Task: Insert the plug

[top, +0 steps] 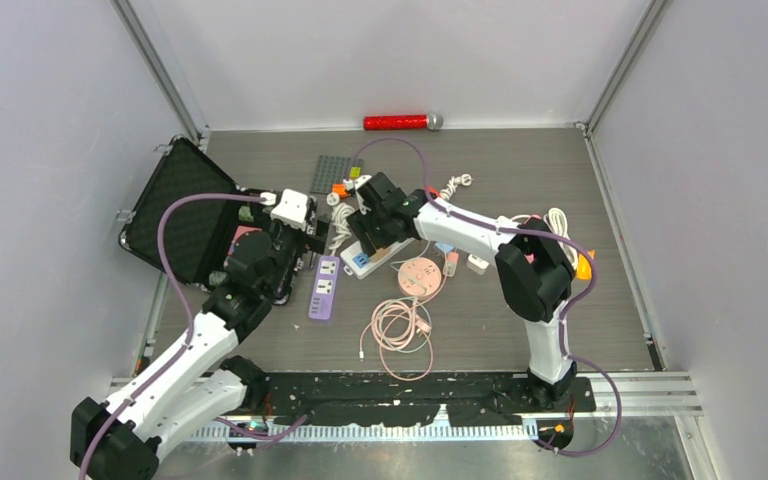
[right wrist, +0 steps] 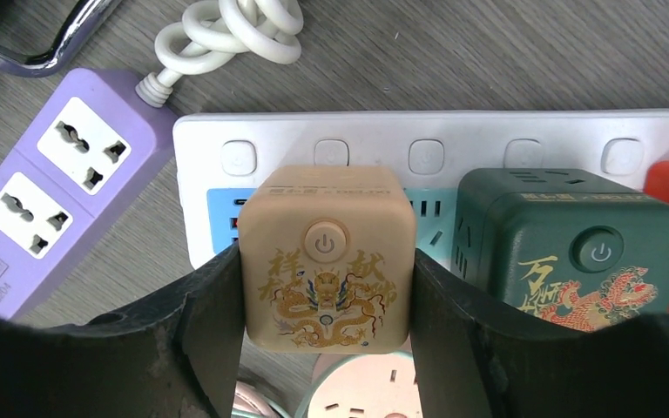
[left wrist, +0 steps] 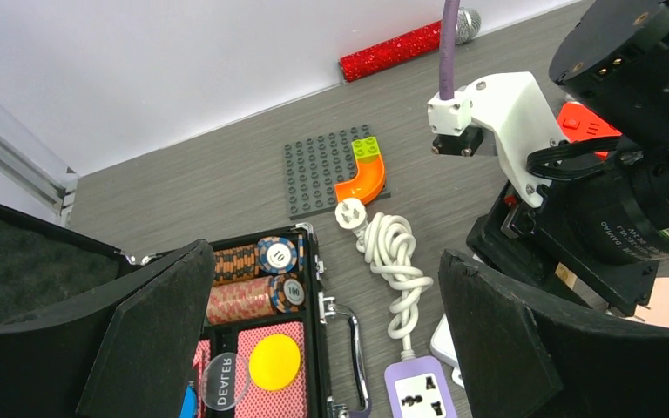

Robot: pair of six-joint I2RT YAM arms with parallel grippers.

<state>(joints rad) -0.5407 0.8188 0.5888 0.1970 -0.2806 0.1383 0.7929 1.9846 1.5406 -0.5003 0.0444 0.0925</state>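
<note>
My right gripper [right wrist: 327,292] is opening around a beige cube plug [right wrist: 327,252] with a gold dragon and a power button. The cube sits over the socket just right of the blue one on the white power strip [right wrist: 505,139]; I cannot tell whether its pins are seated. A dark green cube adapter [right wrist: 571,239] stands in the strip just to its right. In the top view the right gripper [top: 372,215] is over the strip [top: 368,262]. My left gripper [left wrist: 327,261] is open and empty, above the gap between the chip case and the purple power strip [left wrist: 420,392].
An open black poker chip case [top: 185,215] lies at the left. The purple strip's knotted white cord ends in a loose plug [left wrist: 349,213]. A pink round socket [top: 420,273], a coiled pink cable [top: 397,328], a grey baseplate [top: 332,172] and a red glitter microphone [top: 400,122] lie around.
</note>
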